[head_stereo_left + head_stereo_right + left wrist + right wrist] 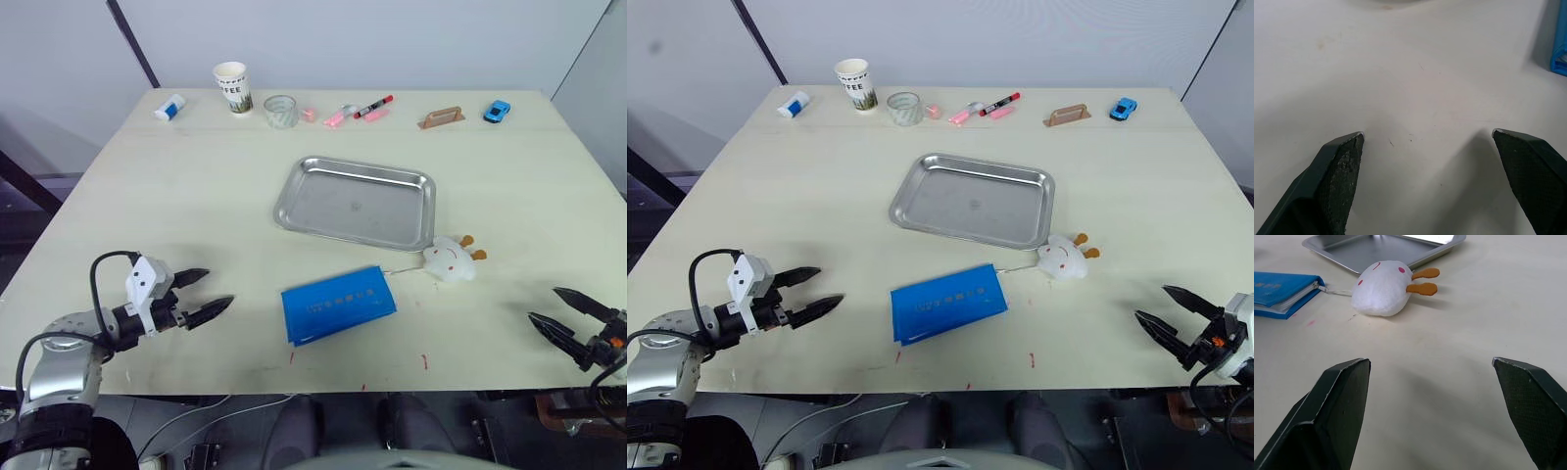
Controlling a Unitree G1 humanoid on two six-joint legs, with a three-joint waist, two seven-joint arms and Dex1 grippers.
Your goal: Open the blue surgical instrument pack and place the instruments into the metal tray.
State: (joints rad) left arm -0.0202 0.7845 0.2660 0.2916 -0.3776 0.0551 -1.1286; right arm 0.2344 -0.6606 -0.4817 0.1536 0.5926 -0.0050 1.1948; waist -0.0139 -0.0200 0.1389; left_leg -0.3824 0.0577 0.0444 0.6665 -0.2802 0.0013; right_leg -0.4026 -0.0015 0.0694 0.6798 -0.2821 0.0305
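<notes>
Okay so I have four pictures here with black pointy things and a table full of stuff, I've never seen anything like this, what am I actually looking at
This is a humanoid robot with two arms, seen through its own cameras. Two pictures come from its head, looking down over a pale table. The other two come from cameras on its wrists, so the black points are the fingers of its grippers.

The left gripper and the right gripper are both open and hold nothing.

In the middle lies an empty metal tray. Nearer the robot is a closed blue surgical instrument pack, with a small white plush toy beside it. Along the far edge stand a paper cup, a glass, a marker pen and a blue toy car.
</notes>
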